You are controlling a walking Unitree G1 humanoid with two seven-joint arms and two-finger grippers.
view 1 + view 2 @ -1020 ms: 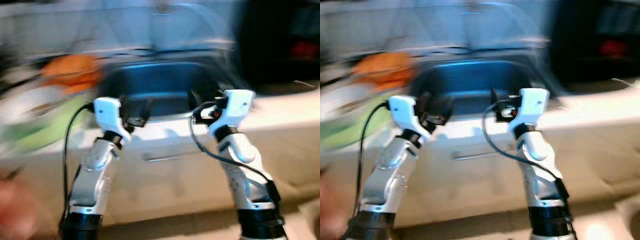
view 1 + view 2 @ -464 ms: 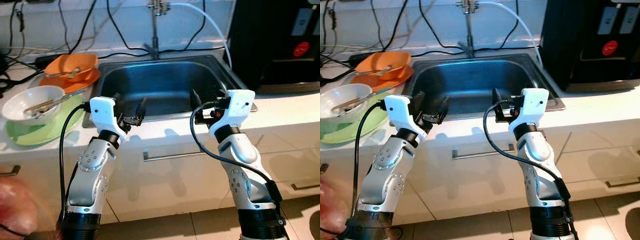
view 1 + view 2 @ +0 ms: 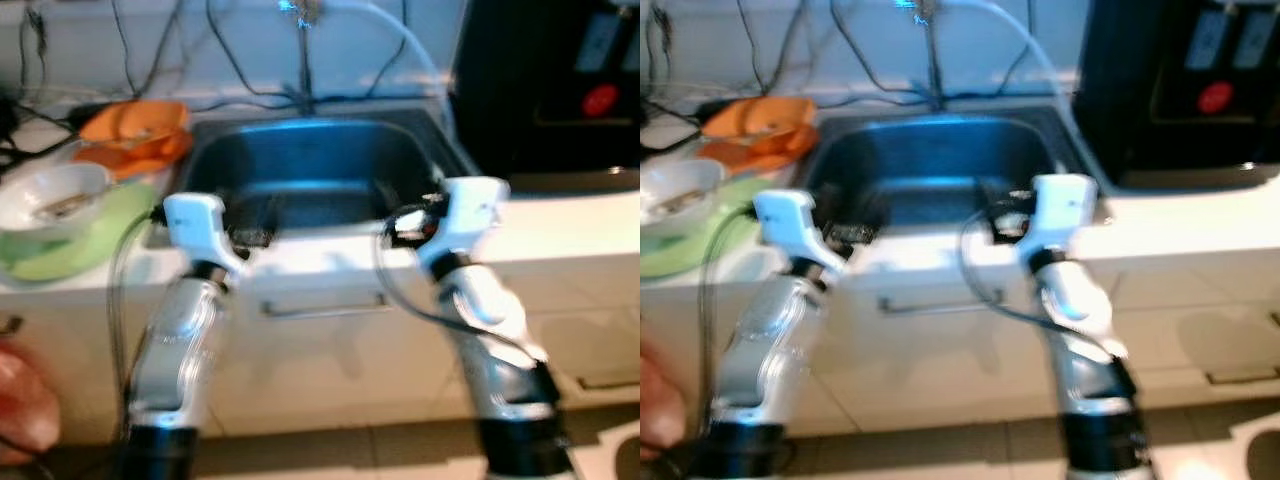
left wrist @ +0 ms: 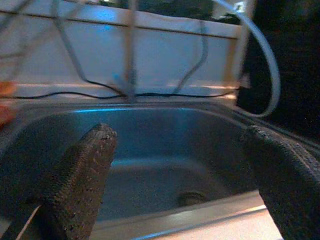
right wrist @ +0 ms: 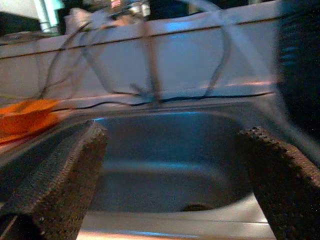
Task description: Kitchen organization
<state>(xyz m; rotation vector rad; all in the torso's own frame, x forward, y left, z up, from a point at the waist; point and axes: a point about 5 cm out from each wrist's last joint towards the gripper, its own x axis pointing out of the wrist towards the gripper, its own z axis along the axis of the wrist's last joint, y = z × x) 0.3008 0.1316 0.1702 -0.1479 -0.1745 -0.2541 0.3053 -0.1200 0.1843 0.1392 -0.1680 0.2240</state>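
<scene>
bench (image 3: 560, 215): white, with a steel sink (image 3: 310, 170) set into it
left of sink: orange dishes (image 3: 135, 135), a white bowl (image 3: 50, 195) on a green plate (image 3: 70, 250)
right of sink: a black appliance (image 3: 545, 85)

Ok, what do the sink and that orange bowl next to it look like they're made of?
The sink looks like stainless steel with a brushed finish: grey-blue metal with soft reflections along its walls and rim. The orange bowl is probably plastic or melamine, judging by its solid bright colour and dull sheen, though the blur leaves that open.
</scene>
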